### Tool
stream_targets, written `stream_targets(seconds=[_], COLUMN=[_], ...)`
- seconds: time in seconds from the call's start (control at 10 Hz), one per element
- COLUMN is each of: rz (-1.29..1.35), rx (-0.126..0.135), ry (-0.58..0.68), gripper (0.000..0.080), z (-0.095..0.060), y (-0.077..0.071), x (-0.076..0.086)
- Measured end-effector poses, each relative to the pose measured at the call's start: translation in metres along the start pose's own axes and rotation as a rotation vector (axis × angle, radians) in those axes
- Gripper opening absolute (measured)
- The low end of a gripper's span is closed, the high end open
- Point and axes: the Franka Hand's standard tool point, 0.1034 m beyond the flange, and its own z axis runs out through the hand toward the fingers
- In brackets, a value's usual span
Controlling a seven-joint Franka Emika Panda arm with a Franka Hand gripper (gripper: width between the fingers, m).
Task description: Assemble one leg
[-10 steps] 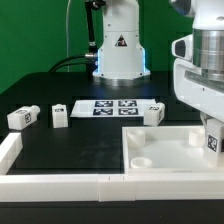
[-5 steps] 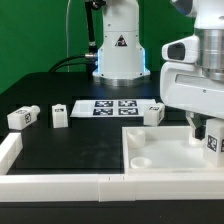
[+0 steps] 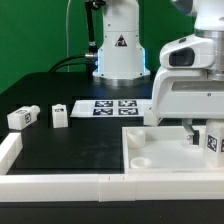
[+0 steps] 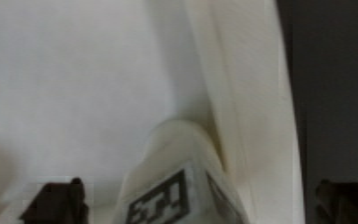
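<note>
A leg [image 3: 212, 141] with a black-and-white tag stands in the front right corner of the large white tray-like piece [image 3: 165, 150]. My gripper [image 3: 197, 131] hangs just above the tray, with a finger on either side of this leg. In the wrist view the tagged leg [image 4: 167, 198] rises between my two dark fingertips [image 4: 60, 204], which stand wide apart and do not touch it. The gripper [image 4: 202, 206] is open. Two more legs [image 3: 22, 117] [image 3: 60, 115] lie on the black table at the exterior view's left.
The marker board [image 3: 105, 107] lies at the back middle, in front of the robot base [image 3: 120, 50]. A white rail [image 3: 60, 181] runs along the front edge and up the exterior view's left side. The tray has a round socket [image 3: 141, 160] near its front.
My gripper has turned and now fills more of the picture. It covers the leg that stood behind the tray. The other parts have not moved.
</note>
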Motion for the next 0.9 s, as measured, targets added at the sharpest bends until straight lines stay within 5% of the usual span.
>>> stream_targets(seconds=[0.4, 0.7, 0.9], rz=[-0.543, -0.547, -0.506], rx=[-0.045, -0.046, -0.046], ry=[-0.005, -0.004, -0.004], gripper=[0.0649, 0.0638, 0.0287], z=[-0.0003, 0.0002, 0.0004], y=[0.0054, 0.0068, 0.0071], x=[0.0012, 0.0013, 0.0012])
